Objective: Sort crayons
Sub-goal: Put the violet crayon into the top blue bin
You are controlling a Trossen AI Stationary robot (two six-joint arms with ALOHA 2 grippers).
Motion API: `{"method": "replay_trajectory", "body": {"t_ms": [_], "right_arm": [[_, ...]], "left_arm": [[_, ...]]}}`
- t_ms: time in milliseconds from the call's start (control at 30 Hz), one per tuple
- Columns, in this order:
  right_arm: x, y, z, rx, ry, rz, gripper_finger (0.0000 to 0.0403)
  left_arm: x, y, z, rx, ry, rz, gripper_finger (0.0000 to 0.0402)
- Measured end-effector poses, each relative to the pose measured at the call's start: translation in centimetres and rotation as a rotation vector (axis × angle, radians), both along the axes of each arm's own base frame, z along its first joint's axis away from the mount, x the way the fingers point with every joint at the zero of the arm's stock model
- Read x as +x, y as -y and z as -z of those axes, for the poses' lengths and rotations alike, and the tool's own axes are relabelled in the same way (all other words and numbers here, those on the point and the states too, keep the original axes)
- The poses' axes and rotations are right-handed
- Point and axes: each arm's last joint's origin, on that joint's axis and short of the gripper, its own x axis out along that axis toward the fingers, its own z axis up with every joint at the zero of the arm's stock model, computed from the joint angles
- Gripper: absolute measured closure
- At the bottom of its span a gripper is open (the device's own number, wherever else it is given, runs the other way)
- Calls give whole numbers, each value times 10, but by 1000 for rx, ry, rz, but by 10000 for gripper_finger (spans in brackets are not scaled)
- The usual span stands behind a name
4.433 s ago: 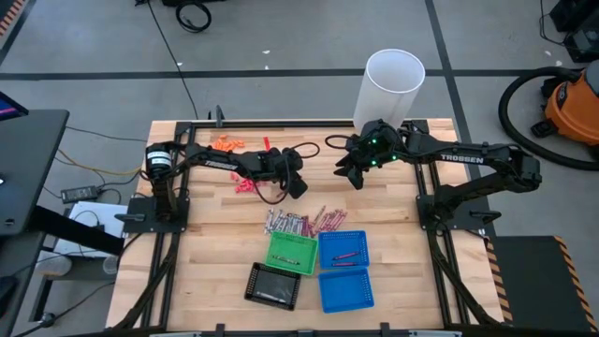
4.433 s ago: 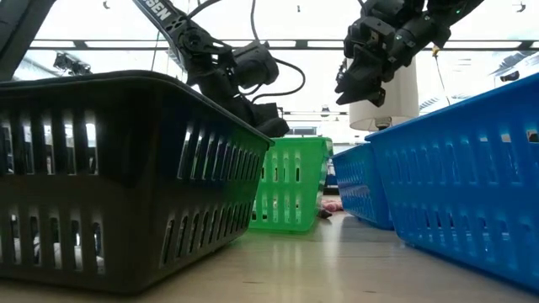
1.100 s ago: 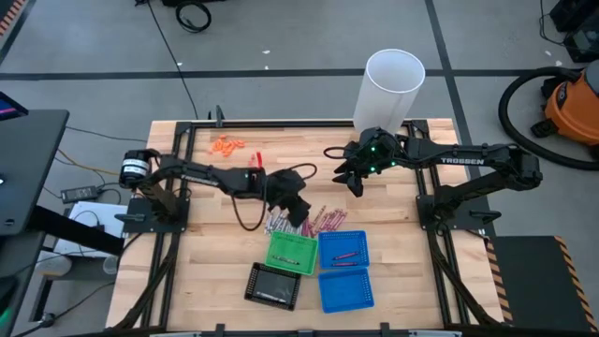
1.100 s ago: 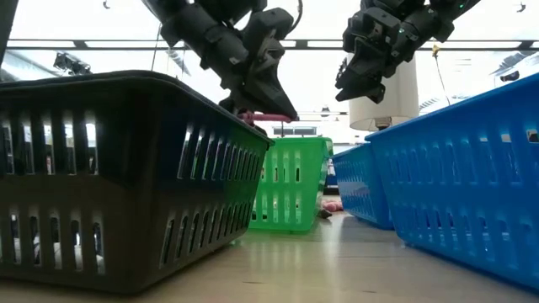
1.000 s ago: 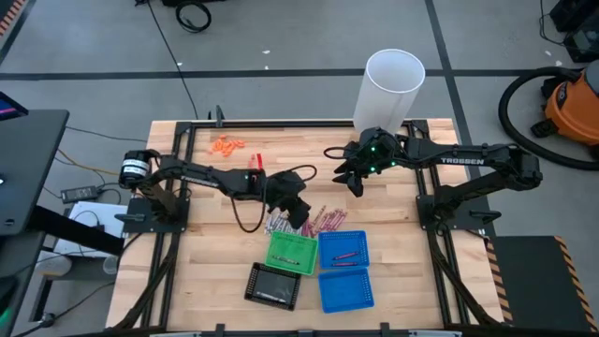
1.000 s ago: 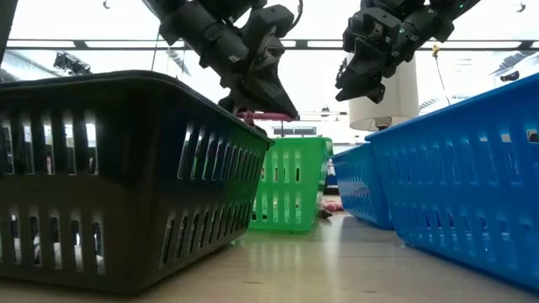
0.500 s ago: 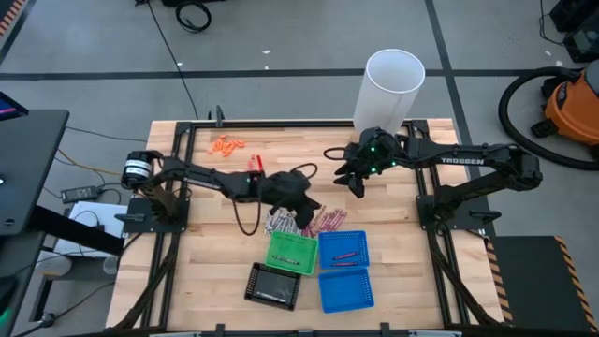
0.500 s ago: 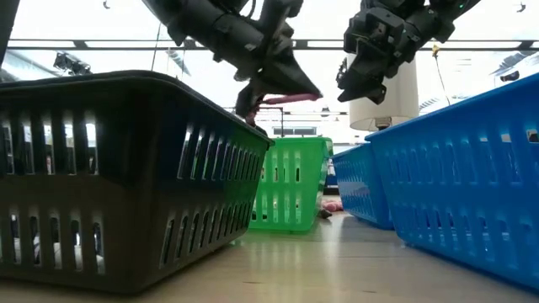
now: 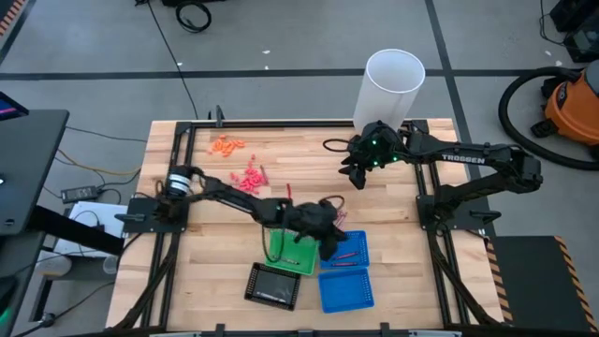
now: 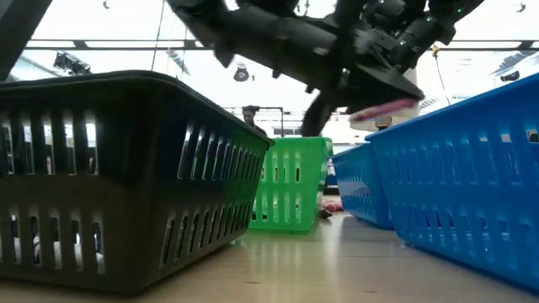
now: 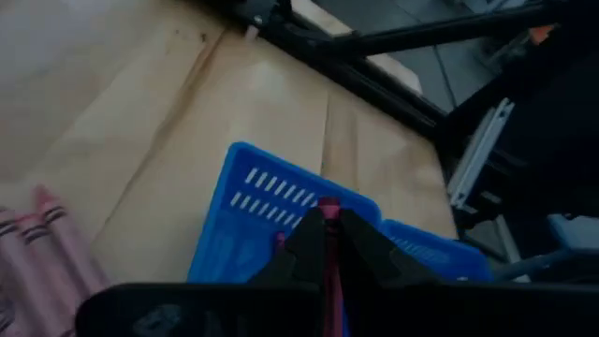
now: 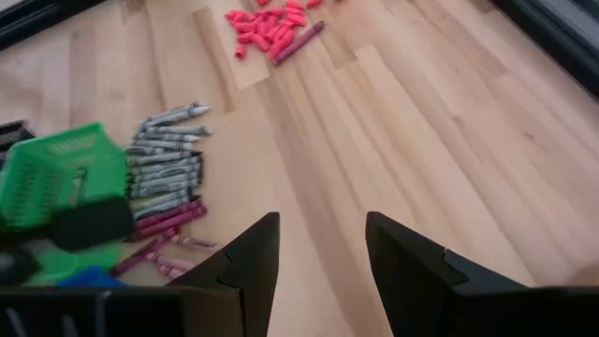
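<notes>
crayon pile [image 12: 164, 150] hidden under L arm in high view, clear in R wrist | since 0.5 s ago left gripper [image 9: 328, 245] moved from pile to over upper blue basket [image 9: 354, 251] | fingers pinched on maroon crayon [image 11: 329, 245] (tip between pads) | right gripper [image 12: 318, 248] parted, empty, table rear

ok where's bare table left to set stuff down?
Bare wood: the wide strip between the coral-pink bits and the right claw, and the near-left corner beside the black tray. Crowded: crayons, green tray and blue trays, with the left claw over them.
</notes>
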Motion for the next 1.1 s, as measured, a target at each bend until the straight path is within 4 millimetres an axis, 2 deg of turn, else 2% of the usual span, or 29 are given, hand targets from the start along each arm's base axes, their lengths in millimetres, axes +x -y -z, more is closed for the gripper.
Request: {"method": "replay_trajectory", "body": {"t_ms": [167, 300, 500, 633, 733, 833, 1100], "right_arm": [[0, 0, 0, 4, -1, -4, 234], [-1, -1, 1, 11, -15, -5, 234], [-5, -2, -2, 1, -8, -10, 234], [-7, -1, -5, -6, -3, -2, 234], [-9, -2, -7, -14, 4, -5, 234], [-8, -2, -11, -24, 3, -22, 234], [-6, -2, -16, -24, 31, -21, 234]], "left_arm": [[30, 6, 11, 47, 18, 30, 388], [40, 8, 17, 50, 25, 47, 368], [39, 8, 19, 62, -3, 58, 287], [38, 7, 18, 34, -9, 79, 251], [35, 2, 14, 3, -62, 98, 244], [27, -9, 0, 3, -139, 81, 246], [-3, -44, -33, 151, -340, 47, 260]]}}
